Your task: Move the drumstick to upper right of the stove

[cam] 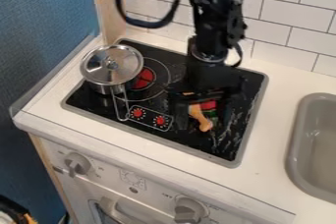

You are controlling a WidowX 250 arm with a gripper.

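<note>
Camera view, looking down at a slant on a toy kitchen: a flat black stove panel with a grey rim [246,132] is set into a white tabletop [263,156]. The black robot arm [213,26] hangs in from 12 o'clock, and its gripper [202,121] is over the stove's 4 o'clock part. The jaws are released, standing apart on either side of a small orange-brown toy drumstick [198,113]. The drumstick lies at the stove's 4 o'clock, its knobbed end toward 5 o'clock; whether a jaw touches it, I cannot tell. Just beside it, toward 2 o'clock, is a partly hidden red and green item [209,105]. A shiny silver metal pot with a lid [111,65] sits at the stove's 10 o'clock, its wire handle [118,105] pointing toward 6 o'clock. A grey sink [318,144] is at the view's 4 o'clock.
</note>
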